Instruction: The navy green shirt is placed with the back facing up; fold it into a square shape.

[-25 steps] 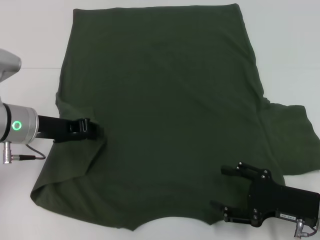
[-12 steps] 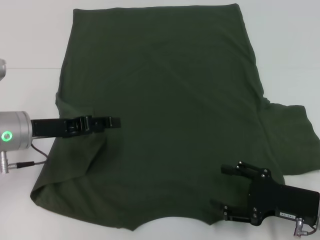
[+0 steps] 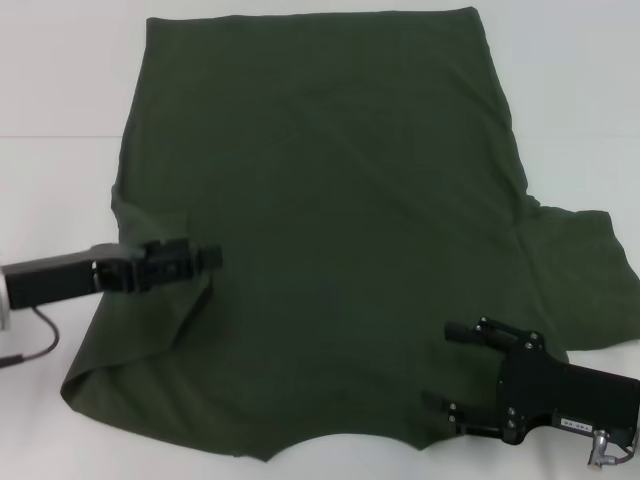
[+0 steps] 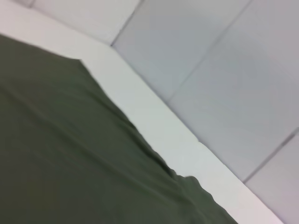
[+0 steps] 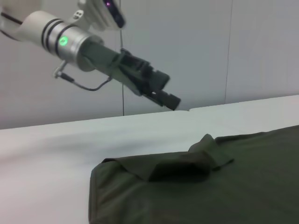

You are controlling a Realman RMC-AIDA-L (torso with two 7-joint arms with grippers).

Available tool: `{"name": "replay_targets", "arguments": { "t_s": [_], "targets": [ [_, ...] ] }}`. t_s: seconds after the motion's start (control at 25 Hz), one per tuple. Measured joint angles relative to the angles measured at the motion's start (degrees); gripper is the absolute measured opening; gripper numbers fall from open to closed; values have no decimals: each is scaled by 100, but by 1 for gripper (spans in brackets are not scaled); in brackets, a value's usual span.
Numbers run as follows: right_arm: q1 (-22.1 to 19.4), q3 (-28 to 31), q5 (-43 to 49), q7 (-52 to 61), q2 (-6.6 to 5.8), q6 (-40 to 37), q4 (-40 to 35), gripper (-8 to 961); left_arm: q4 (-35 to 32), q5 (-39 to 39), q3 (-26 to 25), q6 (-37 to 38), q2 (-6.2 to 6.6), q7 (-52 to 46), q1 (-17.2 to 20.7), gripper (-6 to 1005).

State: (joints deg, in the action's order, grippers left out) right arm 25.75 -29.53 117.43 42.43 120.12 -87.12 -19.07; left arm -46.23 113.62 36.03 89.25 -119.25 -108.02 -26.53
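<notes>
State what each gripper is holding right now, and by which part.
Nothing is held. The left gripper is raised clear above the dark olive-green cloth shirt, jaws nearly fully open and empty. The right gripper sits open at the collar edge.

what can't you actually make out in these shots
- Front of the navy green shirt: it faces down in every view, so any print is hidden.
- Left claw: raised above the folded-in left sleeve in the right wrist view; absent from its own wrist view.
- Right claw: open over the shirt's near right part; its arm runs off the head view's corner.
</notes>
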Motion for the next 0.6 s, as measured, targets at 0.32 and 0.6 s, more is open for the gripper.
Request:
{"name": "replay_targets", "arguments": {
  "t_s": [0.32,0.6],
  "targets": [
    [10,0,-55,111,-6,-2,0,884,129,-139,2,429,-108,1729,333,831],
    [-5,0,-62,222,-6,-26,0,885,423,38,254,759,-168,3535,631,830]
  ]
}}
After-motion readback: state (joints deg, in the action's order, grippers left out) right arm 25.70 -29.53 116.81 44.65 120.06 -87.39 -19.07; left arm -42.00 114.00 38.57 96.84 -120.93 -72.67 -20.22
